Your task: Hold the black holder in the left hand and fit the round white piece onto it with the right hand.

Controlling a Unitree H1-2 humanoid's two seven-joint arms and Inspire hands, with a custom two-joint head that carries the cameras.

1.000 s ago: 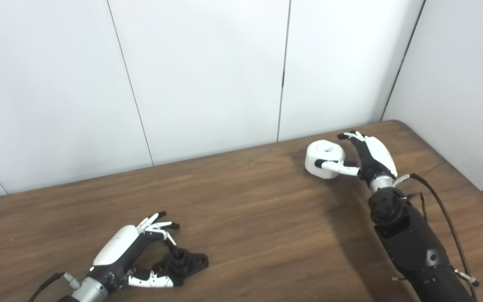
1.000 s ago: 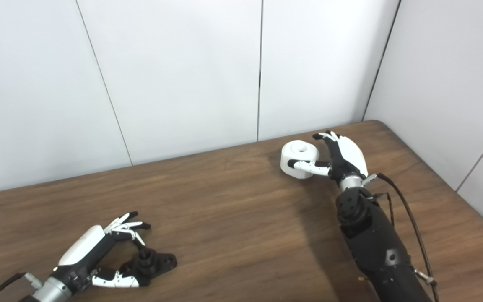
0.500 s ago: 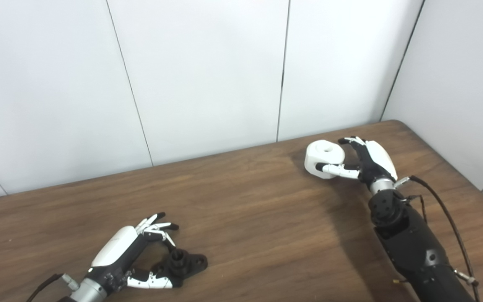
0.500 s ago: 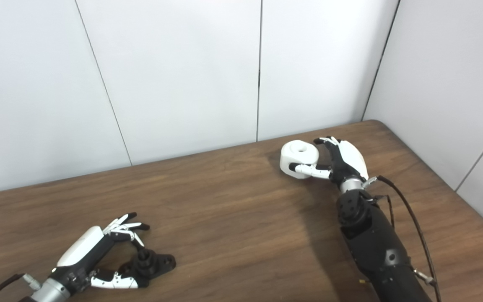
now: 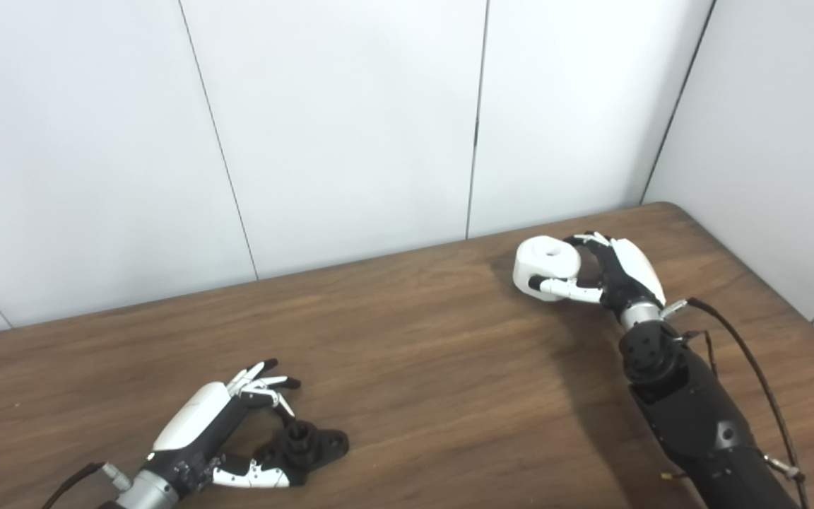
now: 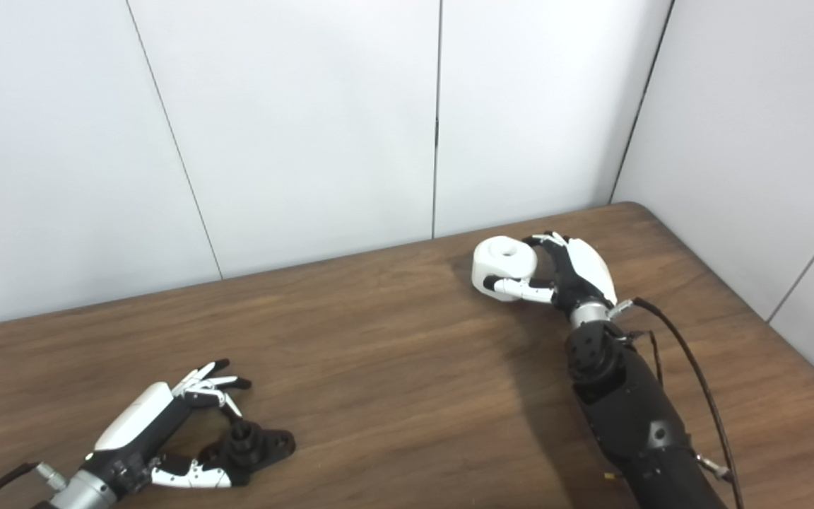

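Note:
The black holder (image 5: 311, 444) lies flat on the wooden table (image 5: 414, 367) at the near left, its short round post pointing up. My left hand (image 5: 216, 424) holds it: the thumb runs along its near side and one finger bends down onto it by its post, the others spread clear. At the far right, the round white piece (image 5: 545, 265), with a hole in its top, rests at table level. My right hand (image 5: 622, 272) is shut on it, with the fingers curled over its far rim and the thumb pressed across its front.
White wall panels stand close behind the table's far edge and along its right side. The table's rounded far right corner (image 5: 661, 206) is just beyond my right hand. A black cable (image 5: 746, 346) loops off the right forearm.
My right hand's fingers have curled down from spread onto the white piece's far rim, closing the grasp. The left hand and the black holder have barely moved.

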